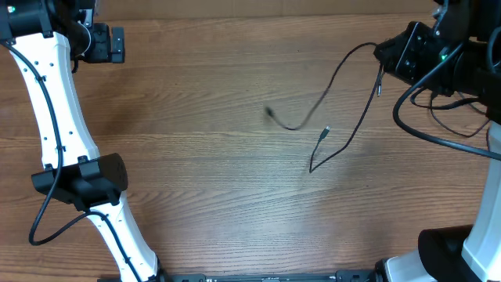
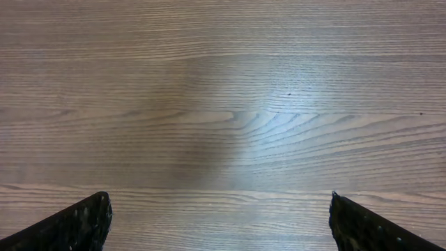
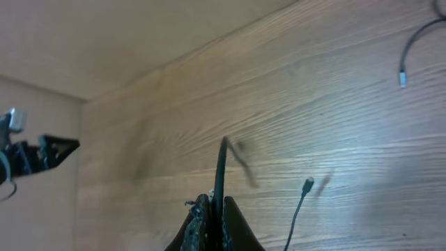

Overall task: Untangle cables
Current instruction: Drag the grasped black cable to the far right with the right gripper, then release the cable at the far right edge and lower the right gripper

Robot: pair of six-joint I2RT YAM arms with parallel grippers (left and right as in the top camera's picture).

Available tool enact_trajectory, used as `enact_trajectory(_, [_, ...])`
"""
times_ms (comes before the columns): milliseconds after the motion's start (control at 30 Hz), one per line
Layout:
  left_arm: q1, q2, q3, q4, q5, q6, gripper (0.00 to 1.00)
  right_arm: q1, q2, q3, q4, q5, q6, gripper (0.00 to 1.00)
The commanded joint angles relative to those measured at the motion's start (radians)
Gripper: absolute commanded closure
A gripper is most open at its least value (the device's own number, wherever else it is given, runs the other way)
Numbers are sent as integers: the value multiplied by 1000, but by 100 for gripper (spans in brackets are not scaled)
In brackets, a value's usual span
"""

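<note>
Right tool (image 3: 213,203) clamped on one thin black cable (image 3: 221,164), trailing left over the desk (image 1: 196,196) centre; second cable (image 3: 306,185) looped just near of it. Left tool (image 2: 219,209) spread wide, empty, far left.

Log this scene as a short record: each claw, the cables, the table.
left claw: open, over the table, holding nothing
right claw: shut on the held cable
held cable: thin, black, runs from the right claw toward the table's middle; free end blurred
second strand: runs down from near the right claw, bends back to a small plug
link between strands: cannot tell whether one cable or two
table: wood grain
</note>
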Motion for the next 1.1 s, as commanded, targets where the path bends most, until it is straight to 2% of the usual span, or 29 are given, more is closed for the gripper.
enact_trajectory(0, [-7,15,4,0,7,-6,0,-23,-30,-29,4,125,65,96])
enact_trajectory(233, [-7,15,4,0,7,-6,1,-134,-30,-247,5,189,73,96])
enact_trajectory(467, [-7,15,4,0,7,-6,1,-307,-30,-422,10,346,71,96])
enact_trajectory(933, [-7,15,4,0,7,-6,0,-762,-30,-766,156,323,-56,96])
enact_trajectory(1067, [-7,15,4,0,7,-6,1,-920,-30,-811,201,177,-119,96])
